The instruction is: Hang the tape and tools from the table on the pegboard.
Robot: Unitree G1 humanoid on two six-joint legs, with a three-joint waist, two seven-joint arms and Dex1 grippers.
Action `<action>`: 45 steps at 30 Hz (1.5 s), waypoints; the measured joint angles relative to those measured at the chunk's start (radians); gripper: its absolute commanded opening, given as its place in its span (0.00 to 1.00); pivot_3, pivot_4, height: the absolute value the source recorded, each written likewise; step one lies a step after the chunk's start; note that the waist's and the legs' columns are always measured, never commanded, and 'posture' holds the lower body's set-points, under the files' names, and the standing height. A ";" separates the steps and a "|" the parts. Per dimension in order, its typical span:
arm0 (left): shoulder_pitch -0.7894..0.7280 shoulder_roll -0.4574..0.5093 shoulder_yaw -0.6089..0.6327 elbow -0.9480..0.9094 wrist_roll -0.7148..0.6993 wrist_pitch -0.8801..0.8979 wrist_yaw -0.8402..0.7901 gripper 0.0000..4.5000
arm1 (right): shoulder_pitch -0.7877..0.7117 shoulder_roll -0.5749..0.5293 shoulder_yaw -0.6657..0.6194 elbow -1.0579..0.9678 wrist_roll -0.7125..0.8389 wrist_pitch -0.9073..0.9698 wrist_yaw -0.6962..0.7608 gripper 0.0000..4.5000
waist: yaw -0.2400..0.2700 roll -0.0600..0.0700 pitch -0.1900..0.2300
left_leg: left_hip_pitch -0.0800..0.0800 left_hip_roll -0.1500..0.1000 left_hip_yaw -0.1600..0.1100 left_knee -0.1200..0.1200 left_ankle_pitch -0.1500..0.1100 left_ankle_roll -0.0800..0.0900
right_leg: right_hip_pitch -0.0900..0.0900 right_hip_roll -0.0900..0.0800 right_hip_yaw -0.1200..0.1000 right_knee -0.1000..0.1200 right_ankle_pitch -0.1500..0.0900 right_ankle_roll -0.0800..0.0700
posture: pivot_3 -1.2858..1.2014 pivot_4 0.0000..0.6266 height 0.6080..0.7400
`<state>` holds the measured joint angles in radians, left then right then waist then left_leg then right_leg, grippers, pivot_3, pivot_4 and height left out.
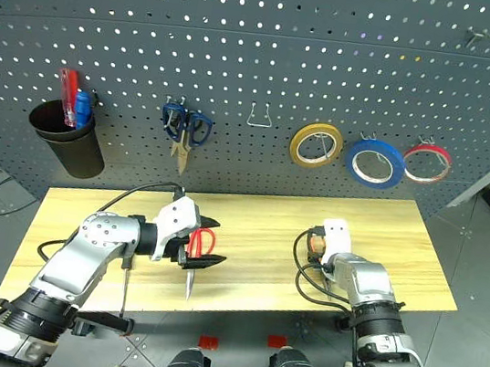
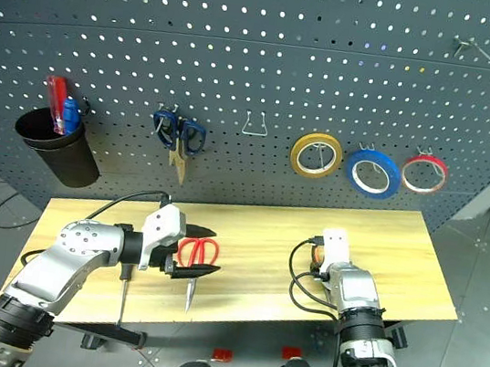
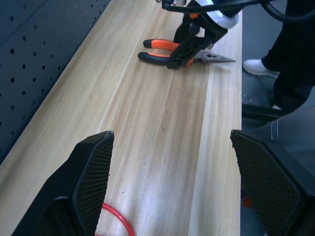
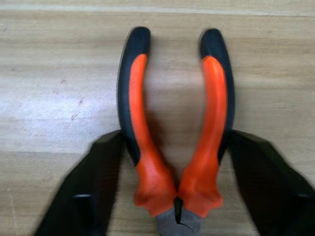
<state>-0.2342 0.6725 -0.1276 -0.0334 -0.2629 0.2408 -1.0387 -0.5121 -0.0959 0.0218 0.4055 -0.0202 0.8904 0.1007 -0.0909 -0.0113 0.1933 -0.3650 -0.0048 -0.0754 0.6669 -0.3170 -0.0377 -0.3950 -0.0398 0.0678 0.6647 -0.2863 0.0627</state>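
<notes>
**Pliers under the right fingers; blue tape already hung**

Pliers lie flat on the table, orange handles spread in a V, with the right gripper straddling them: one black finger sits against the outside of each handle, closing in, though a firm grip can't be confirmed yet. The grey jaws point back toward the wrist.

Done, as far as can be judged: the blue tape hangs on the pegboard, between a yellow roll and a red-rimmed roll.

Left to do: three tools. The red-handled scissors sit by the left gripper, whose fingers stand wide apart; one red loop shows just below and between them, and whether they hold it can't be told. The slim screwdriver lies beside the left forearm, at the table's near edge.

Around: blue-handled scissors on a hook, a black cup with red and blue screwdrivers, an empty wire hook between scissors and yellow roll. A person's dark trouser leg and white shoe stand beyond the table's end, past the right fingers. Nothing blocks the way up to the board.
</notes>
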 measured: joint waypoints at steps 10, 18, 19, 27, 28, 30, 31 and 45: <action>0.143 -0.098 0.176 -0.063 -0.110 -0.027 0.089 0.89 | 0.209 0.082 0.116 -0.514 0.001 -0.003 -0.003 0.61 | -0.003 0.000 0.000 | -0.020 0.001 0.001 0.003 0.003 -0.006 | -0.026 -0.001 0.003 0.012 0.000 0.000 | 0.49 0.28 1.00; 0.300 -0.152 0.346 -0.218 -0.212 -0.044 0.204 0.89 | 0.232 0.176 0.254 -0.831 0.071 -0.114 0.038 0.61 | 0.005 0.000 0.000 | -0.020 -0.002 0.000 0.004 0.004 -0.007 | -0.025 -0.006 0.001 0.013 0.000 0.000 | 0.51 0.29 1.00; 0.308 -0.152 0.356 -0.229 -0.214 -0.032 0.216 0.89 | 0.184 0.187 0.249 -0.827 0.076 -0.141 0.042 0.61 | 0.007 -0.001 0.000 | -0.020 -0.002 0.000 0.004 0.004 -0.007 | -0.025 -0.005 0.000 0.013 0.000 0.000 | 0.51 0.30 1.00; 0.273 -0.108 0.381 -0.293 -0.270 0.069 0.267 0.89 | -0.198 0.224 0.172 -0.624 0.115 -0.380 0.076 0.61 | 0.012 -0.001 0.000 | -0.020 -0.002 -0.001 0.006 0.004 -0.007 | -0.025 -0.004 -0.004 0.014 0.000 0.000 | 0.53 0.31 1.00; 0.264 -0.102 0.381 -0.293 -0.269 0.083 0.269 0.89 | -0.240 0.224 0.157 -0.558 0.114 -0.420 0.073 0.61 | 0.010 -0.001 0.000 | -0.020 -0.002 -0.001 0.006 0.004 -0.007 | -0.025 -0.004 -0.004 0.014 0.000 0.000 | 0.53 0.31 1.00; 0.257 -0.082 0.374 -0.294 -0.268 0.105 0.269 0.89 | -0.289 0.222 0.143 -0.468 0.108 -0.498 0.066 0.61 | 0.009 -0.001 0.000 | -0.020 -0.002 -0.001 0.006 0.004 -0.007 | -0.025 -0.003 -0.004 0.015 0.000 0.000 | 0.53 0.31 1.00; 0.248 -0.071 0.366 -0.294 -0.267 0.123 0.267 0.89 | -0.326 0.222 0.135 -0.403 0.100 -0.550 0.064 0.61 | 0.008 -0.001 0.000 | -0.020 -0.002 -0.001 0.005 0.004 -0.008 | -0.025 -0.003 -0.004 0.015 0.000 0.000 | 0.53 0.31 1.00; 0.133 -0.089 0.328 -0.313 -0.266 0.150 0.330 0.89 | -0.620 0.193 0.050 0.241 0.051 -1.048 0.043 0.61 | 0.007 -0.001 0.001 | -0.019 -0.001 0.001 0.005 0.006 -0.011 | -0.026 -0.002 -0.003 0.015 0.000 0.000 | 0.55 0.32 1.00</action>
<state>-0.1012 0.5837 0.2005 -0.3463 -0.5287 0.3909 -0.7091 -1.1316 0.0974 0.0718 0.6467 0.0304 -0.1579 0.1438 -0.0841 -0.0120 0.1941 -0.3843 -0.0060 -0.0745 0.6720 -0.3107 -0.0484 -0.4209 -0.0421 0.0650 0.6798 -0.2862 0.0622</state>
